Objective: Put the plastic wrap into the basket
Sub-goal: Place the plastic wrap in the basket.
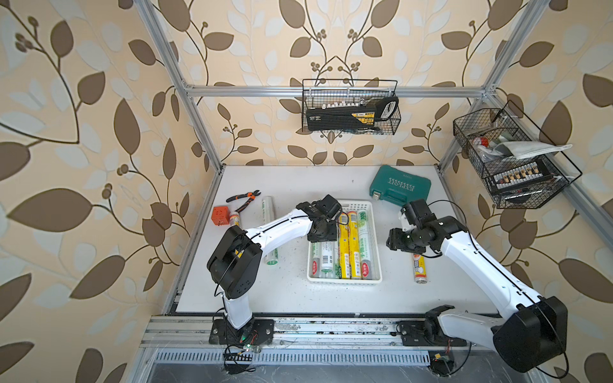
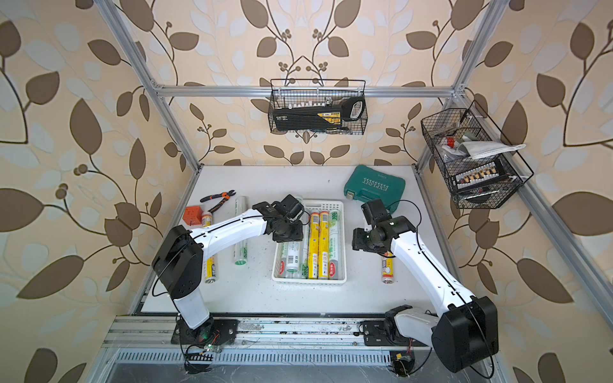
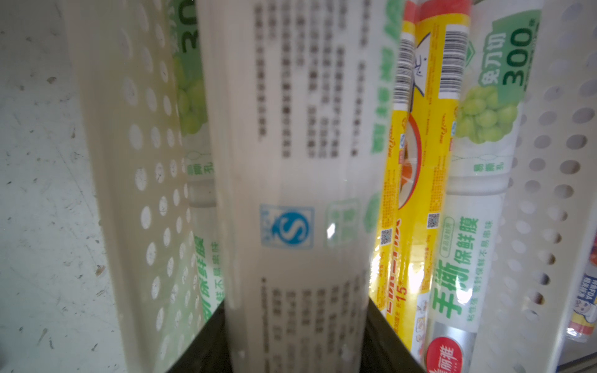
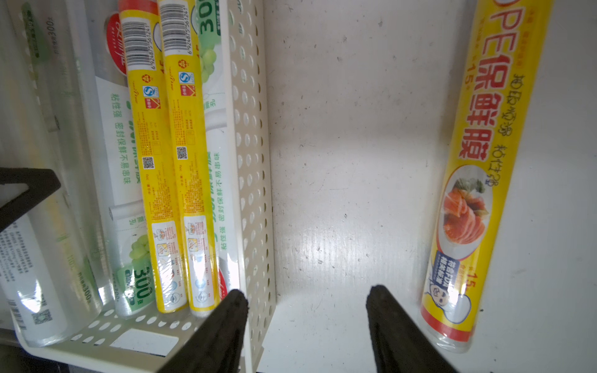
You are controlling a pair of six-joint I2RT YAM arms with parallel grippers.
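The white basket [image 1: 377,255] [image 2: 341,255] sits mid-table and holds several plastic wrap rolls, yellow and white-green. My left gripper [image 1: 322,236] [image 2: 288,233] [image 3: 297,348] hangs over the basket's left side, shut on a white printed roll [image 1: 326,257] [image 3: 290,193] that runs lengthwise above the other rolls. My right gripper [image 1: 401,240] [image 4: 307,297] is open and empty over the bare table. It stands between the basket's perforated wall [image 4: 252,161] and a yellow roll [image 1: 419,268] [image 4: 478,161] lying on the table. Left of the basket lie a white roll [image 1: 271,257] and a yellow roll [image 2: 210,272].
A green tool case [image 1: 399,187] lies at the back right. Pliers [image 1: 243,199] and an orange cube [image 1: 220,215] lie at the back left. Black wire baskets hang on the rear wall [image 1: 350,109] and the right wall [image 1: 510,159].
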